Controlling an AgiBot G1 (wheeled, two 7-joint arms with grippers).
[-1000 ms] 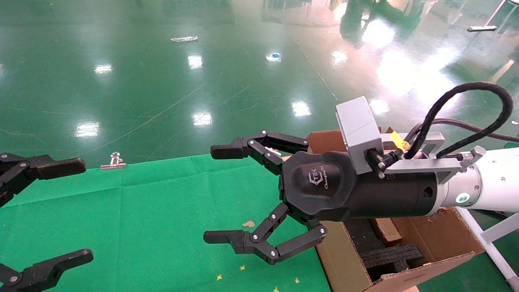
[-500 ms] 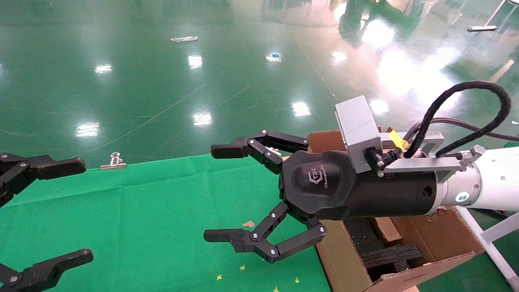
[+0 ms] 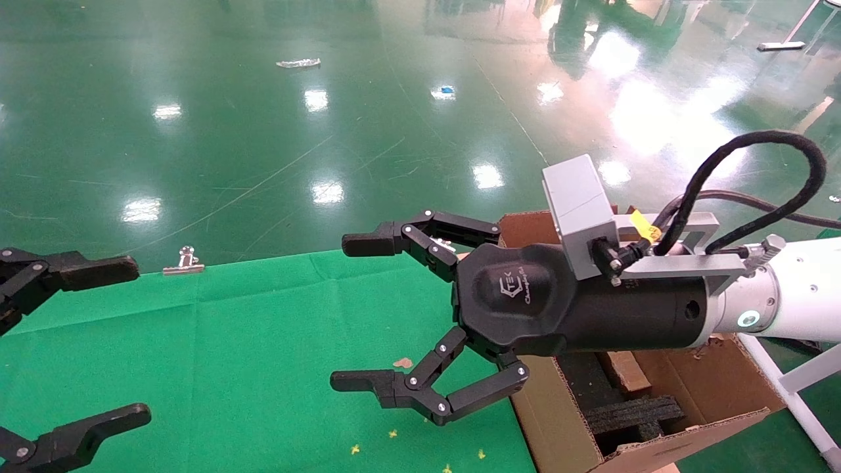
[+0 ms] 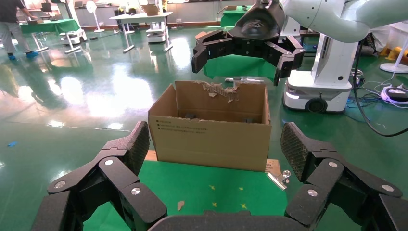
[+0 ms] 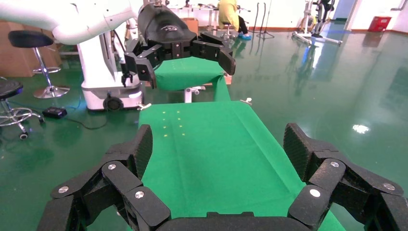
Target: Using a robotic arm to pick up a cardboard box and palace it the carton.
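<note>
The green cloth (image 3: 230, 341) covers the work surface and, in every view, carries no small box. At its right edge stands the one carton (image 3: 565, 427), open at the top with ragged flaps. The robotic arm (image 3: 801, 295) reaches in from the right above that carton, with one grey camera block (image 3: 578, 203) and a looping black cable (image 3: 755, 151) on its wrist. Its right gripper (image 3: 351, 314) hangs over the cloth just beyond the carton's wall, fingers spread wide and holding nothing. The left gripper (image 3: 131, 340) is parked at the cloth's far left, equally wide open and empty, so that makes two grippers, neither loaded. Inside the carton one piece of black foam (image 3: 634, 414) shows, and just beside it lies a slim brown piece (image 3: 624, 371), half hidden under the arm. I judge this to be the cardboard box, though its hole and tape cannot be made out. If so, the placing step looks done, and the next move only calls for lifting the arm clear without catching the torn flaps. If not, the box is out of sight and must first be found. Smaller things on the cloth are two metal clips (image 3: 184, 259) at its far edge, one brown scrap (image 3: 402, 362) near the lower finger, and four tiny yellow marks (image 3: 393, 433) along the near side.
</note>
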